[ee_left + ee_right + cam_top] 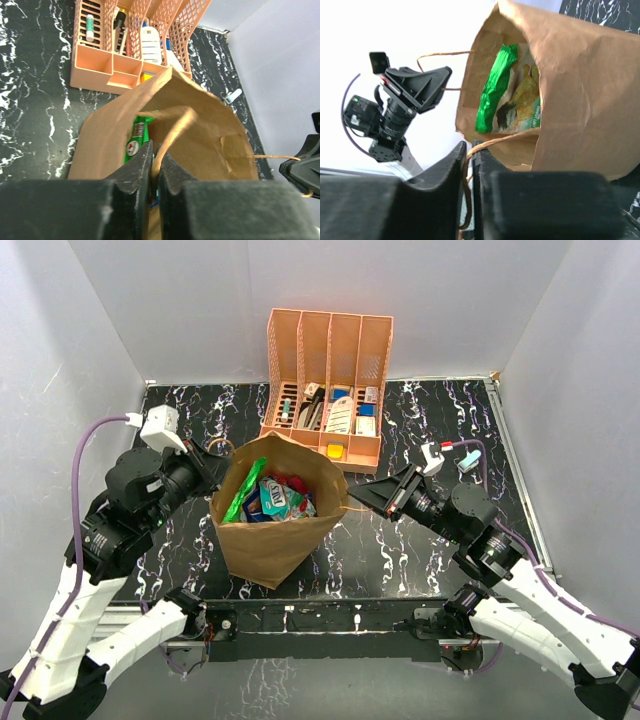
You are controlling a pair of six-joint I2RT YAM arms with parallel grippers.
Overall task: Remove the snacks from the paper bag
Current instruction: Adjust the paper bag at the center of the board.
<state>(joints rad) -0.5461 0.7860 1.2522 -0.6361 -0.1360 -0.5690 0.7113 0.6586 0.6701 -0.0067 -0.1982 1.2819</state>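
The brown paper bag (pixel 265 540) stands open at the table's middle, between the two arms. Several glossy snacks (pixel 280 498), green, blue and red, lie inside it. In the left wrist view my left gripper (pixel 155 150) is shut on the bag's near cord handle (pixel 175 127), above a green packet (pixel 136 137). My right gripper (pixel 469 146) is shut on the opposite cord handle (pixel 505 137), pulled taut from the bag's rim. The right wrist view looks into the bag's mouth at a green chips packet (pixel 495 90).
An orange slotted organiser (pixel 325 380) with stationery stands just behind the bag, close to its far rim. White walls close the black marbled table (pixel 420 540) on three sides.
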